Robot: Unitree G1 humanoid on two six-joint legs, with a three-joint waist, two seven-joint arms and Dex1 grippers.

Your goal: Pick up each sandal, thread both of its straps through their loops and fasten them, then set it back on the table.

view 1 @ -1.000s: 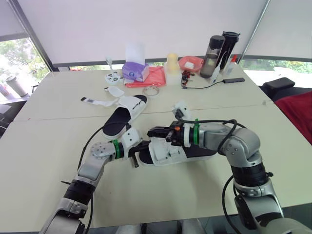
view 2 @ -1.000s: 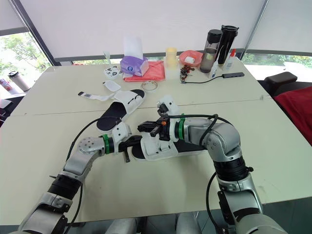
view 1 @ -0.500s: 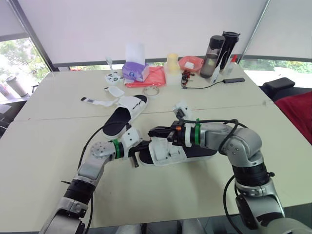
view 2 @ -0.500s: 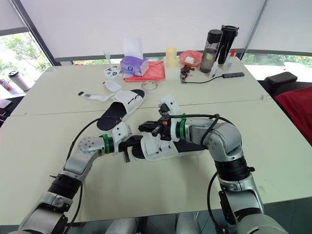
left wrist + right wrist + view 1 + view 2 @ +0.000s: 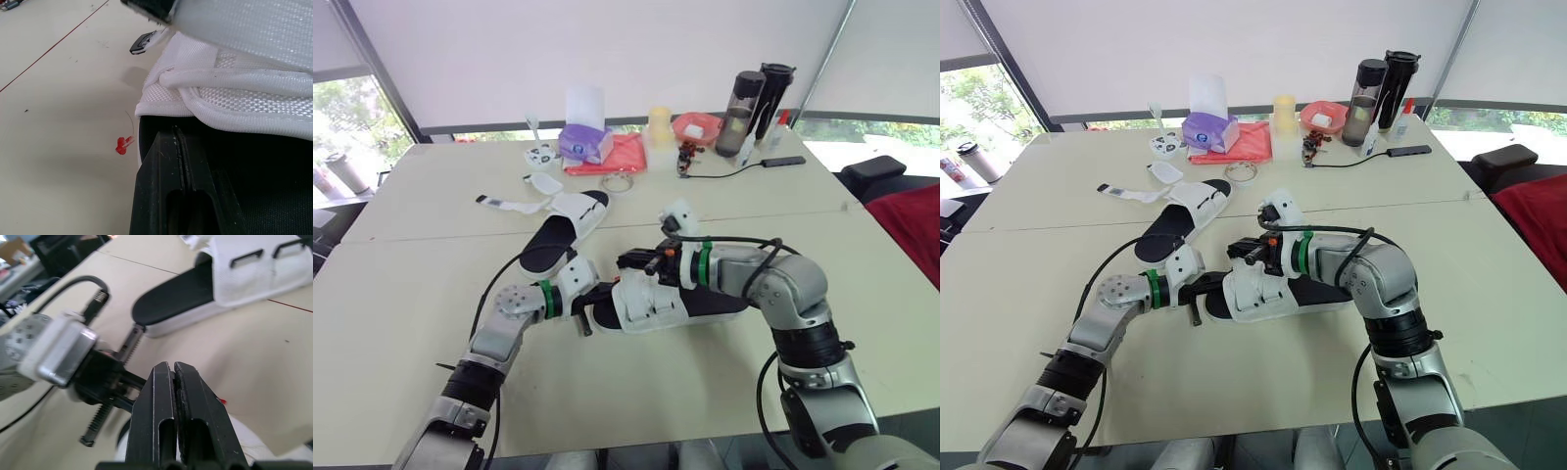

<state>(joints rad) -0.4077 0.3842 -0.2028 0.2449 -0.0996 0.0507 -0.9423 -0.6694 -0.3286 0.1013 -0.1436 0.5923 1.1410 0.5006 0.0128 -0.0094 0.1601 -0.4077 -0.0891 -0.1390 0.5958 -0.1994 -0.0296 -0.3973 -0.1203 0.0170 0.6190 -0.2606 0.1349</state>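
The near sandal [image 5: 658, 304] lies at mid-counter [image 5: 401, 304], with the left claw [image 5: 604, 292] pinched shut at its left end and the right claw [image 5: 628, 262] also closed tight, empty, just above its white straps [image 5: 646, 299]. The second sandal [image 5: 558, 233] lies farther left, straps loose. Along the far edge a purple tissue box [image 5: 1209, 130] has a white tissue [image 5: 1203, 98] standing out of it, a pink bowl [image 5: 1334, 126] holds something white [image 5: 1320, 119], and two dark lidded bottles [image 5: 1365, 90] hide their contents.
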